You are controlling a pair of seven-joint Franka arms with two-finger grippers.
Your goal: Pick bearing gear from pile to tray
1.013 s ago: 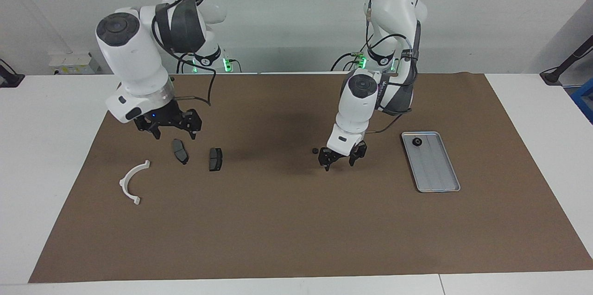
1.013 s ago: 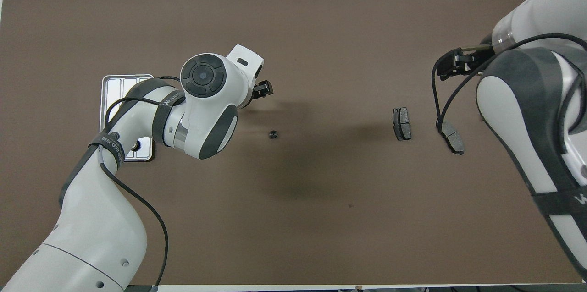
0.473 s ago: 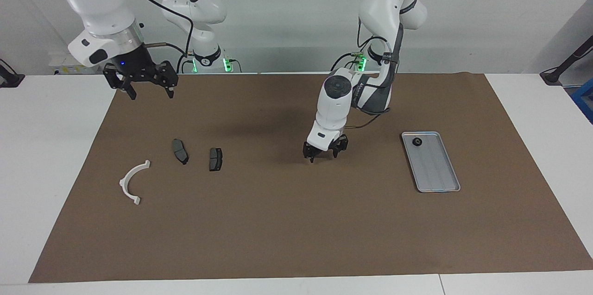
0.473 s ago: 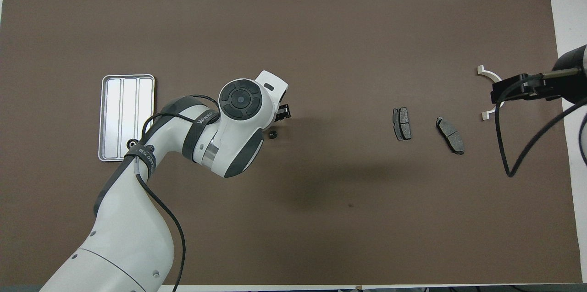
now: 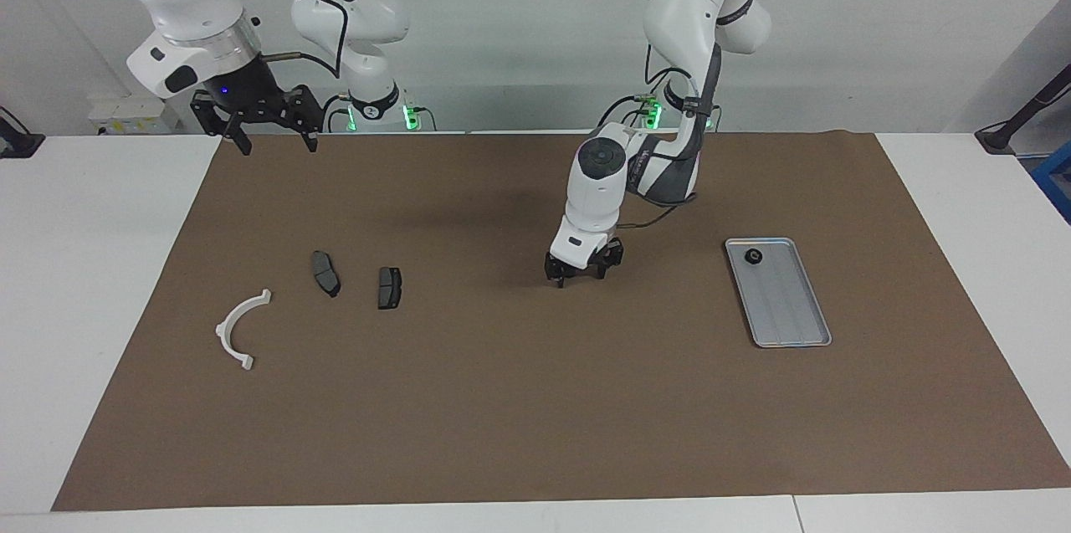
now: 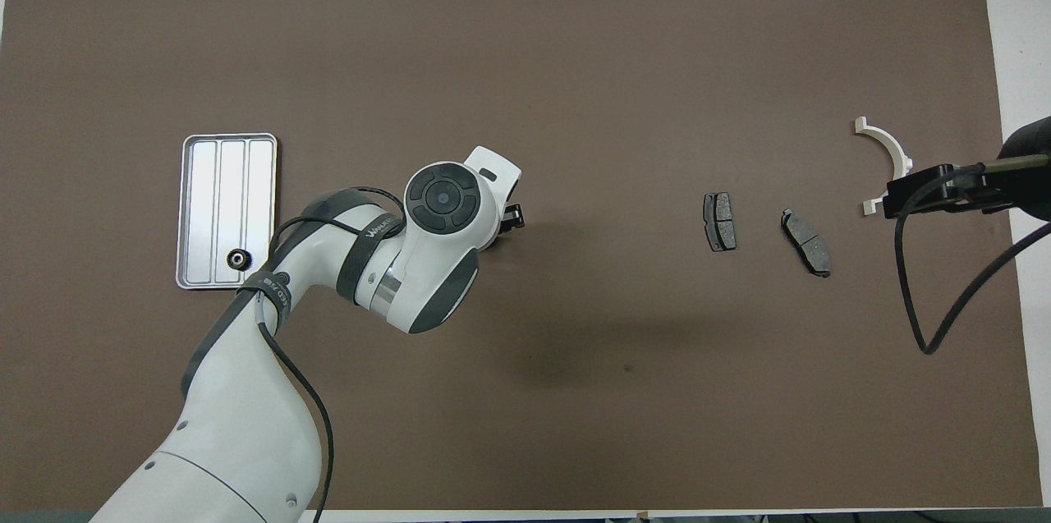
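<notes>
tray (image 5: 786, 311): ribbed shiny metal | mat (image 5: 519, 416): matt brown | bracket (image 5: 238, 328): smooth white plastic

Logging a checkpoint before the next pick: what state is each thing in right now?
Left end effector: open, low over the mat, nothing seen held.
Right end effector: open, raised, empty, waiting.
Tray: flat on the mat, holds one gear.
Gear: lying in the tray's corner nearer the robots.
Pads: two, flat, apart.
Bracket: flat, untouched.
</notes>
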